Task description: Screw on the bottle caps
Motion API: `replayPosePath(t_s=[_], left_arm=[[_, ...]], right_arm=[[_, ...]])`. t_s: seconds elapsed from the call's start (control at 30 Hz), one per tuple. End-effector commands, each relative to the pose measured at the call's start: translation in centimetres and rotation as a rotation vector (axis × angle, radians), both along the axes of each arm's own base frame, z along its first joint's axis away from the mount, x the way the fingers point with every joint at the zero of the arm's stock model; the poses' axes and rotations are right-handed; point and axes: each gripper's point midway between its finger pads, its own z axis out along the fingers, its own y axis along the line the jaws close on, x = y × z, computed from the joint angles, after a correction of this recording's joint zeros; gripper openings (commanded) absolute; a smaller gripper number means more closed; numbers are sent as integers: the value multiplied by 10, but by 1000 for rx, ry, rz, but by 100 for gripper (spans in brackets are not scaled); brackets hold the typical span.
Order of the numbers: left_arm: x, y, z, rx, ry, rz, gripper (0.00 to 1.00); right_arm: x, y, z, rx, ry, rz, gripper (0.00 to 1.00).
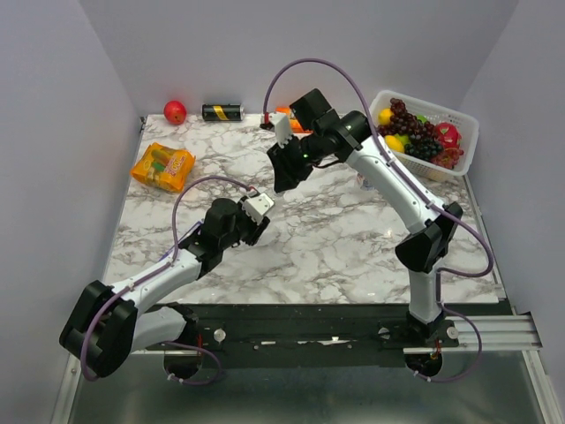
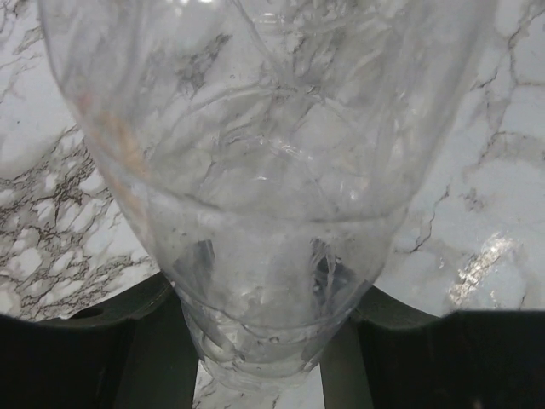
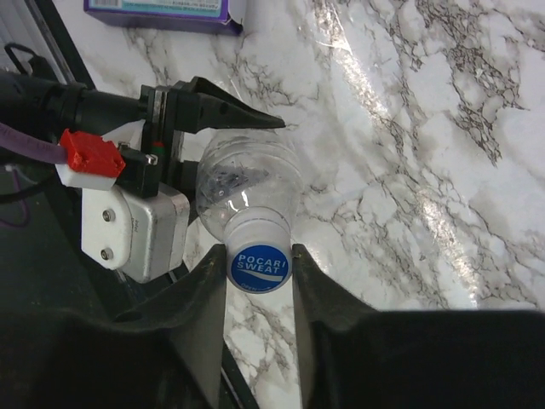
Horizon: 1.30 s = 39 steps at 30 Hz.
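Bottle cap, bluish, printed "POCARI SWEAT": in the right wrist view it sits at lower centre of the frame, on the neck of the clear bottle. The right gripper is opening around it, one dark finger on each side of the rim. How far the cap is threaded down cannot be told. The bottle runs from the cap toward the upper left, where the left gripper holds its far end; one dark finger shows above the bottle body. A purple box lies at the top edge on the marble table.

Left wrist view: the bottle fills most of the frame, seen from its base end. Its lower part is pinched between the two dark fingers at the bottom, both touching the plastic. The cap is not visible here.

Top view: the two grippers meet tip to tip just left of the table's centre, the left one lower left, the right one upper right. Bottle and cap are hidden between them. Well apart at upper left lie a red apple, a black-and-yellow can and an orange snack packet. A white basket of fruit stands at upper right.
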Motion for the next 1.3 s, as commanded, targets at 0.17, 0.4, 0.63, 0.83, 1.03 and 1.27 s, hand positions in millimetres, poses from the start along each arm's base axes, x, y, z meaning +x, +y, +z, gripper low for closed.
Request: replayPosePath(t_s=[0.17,0.4,0.63,0.83,1.03,1.27], left_arm=[[1,-22,7,-7,-30,-110,0],[-36,-47,16,-47,-20,-421,0],[-79,-52,22,-1,7,-712,0],[-85,-48,24,44,-6,-762,0],[-81,-49,27,46,-20,-748,0],[-80,-48,25,48,-20,-740,0]], right_arm=[[-11,2,105,207,-210,58,88],[-63,-29,124,245,-514,474,81],[-102,-72,51,107,-837,920,84],[-105,-65,38,94,-882,1033,83],[-118,-60,31,110,-873,1153,74],[-134,-67,16,123,-790,1243,68]])
